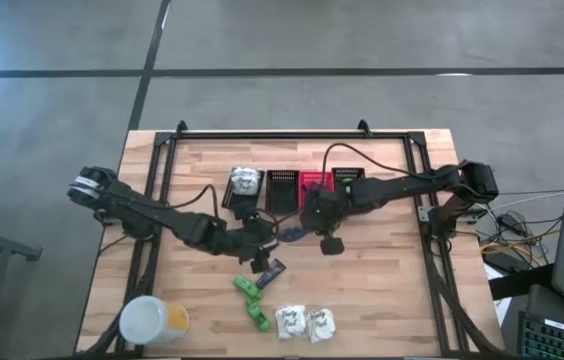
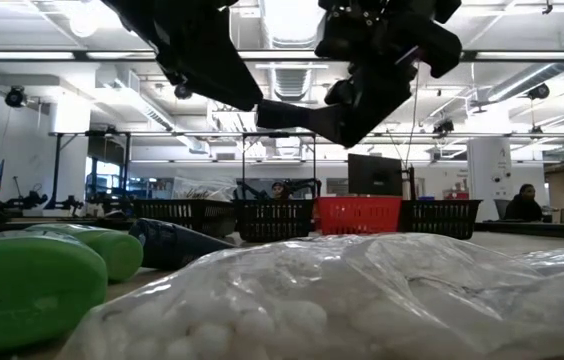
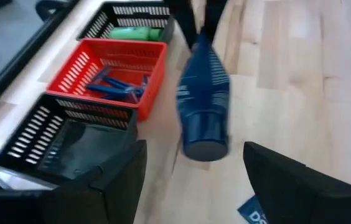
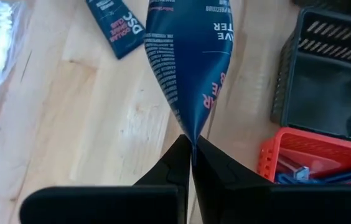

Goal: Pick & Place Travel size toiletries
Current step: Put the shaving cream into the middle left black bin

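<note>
Above the middle of the table, just in front of a row of 4 small baskets, the right gripper holds a dark blue squeeze tube by the flat crimped seam at its tail, fingers pinched tight on that thin edge, so the tube hangs clear of the wood with its cap end pointing toward the left gripper. The left gripper stands wide, 1 finger to either side of the cap end and touching nothing. The tube looks light and soft-walled: its body would likely dent under a hard squeeze, and its glossy skin may slip, so the stiff seam or the firm shoulder near the cap seem the safer places to grip. Readable print on the held tube is partial: white fine print too small to read, large white letters "TER" and red letters that cannot be made out whole. A 2nd dark tube lying on the wood just beside it shows "DSC" and "DOLLAR SHAVE CLUB". Nearer the front edge lie 2 green bottles and 2 white packets, the latter crinkly and probably easy to crush. The red basket already holds blue razors; a black basket beside it holds a green bottle, and another black basket stands on its other side.
</note>
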Robot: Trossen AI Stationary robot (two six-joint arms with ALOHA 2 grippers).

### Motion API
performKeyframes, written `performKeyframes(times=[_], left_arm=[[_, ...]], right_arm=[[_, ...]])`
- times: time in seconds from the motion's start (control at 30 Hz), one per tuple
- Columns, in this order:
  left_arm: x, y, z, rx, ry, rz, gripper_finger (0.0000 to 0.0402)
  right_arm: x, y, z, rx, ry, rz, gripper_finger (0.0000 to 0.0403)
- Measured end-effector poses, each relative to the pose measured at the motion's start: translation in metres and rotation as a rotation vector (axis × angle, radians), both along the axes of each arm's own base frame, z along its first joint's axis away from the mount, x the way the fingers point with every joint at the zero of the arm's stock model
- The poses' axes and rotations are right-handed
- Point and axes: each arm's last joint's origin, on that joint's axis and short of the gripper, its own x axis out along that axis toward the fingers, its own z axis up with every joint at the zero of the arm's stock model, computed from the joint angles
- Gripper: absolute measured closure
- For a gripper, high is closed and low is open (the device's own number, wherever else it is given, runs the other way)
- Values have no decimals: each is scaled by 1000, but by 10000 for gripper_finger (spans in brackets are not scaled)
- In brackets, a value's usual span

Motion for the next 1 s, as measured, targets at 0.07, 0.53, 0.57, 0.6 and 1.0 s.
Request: performKeyframes(times=[0.07, 0.53, 0.57, 0.6, 1.0], left_arm=[[1, 0, 0, 2, -3, -8, 131], [8, 4, -7, 5, -1, 10, 133], [9, 4, -8, 6, 1, 11, 134], [9, 4, -9, 7, 4, 12, 135], [12, 7, -15, 17, 23, 24, 179]], right_arm=[[1, -1, 0, 3, -7, -9, 394], [5, 0, 3, 28, -56, -54, 394], [5, 0, 3, 29, -59, -55, 394], [6, 0, 3, 33, -60, -55, 394], [6, 1, 3, 41, -60, -49, 394]])
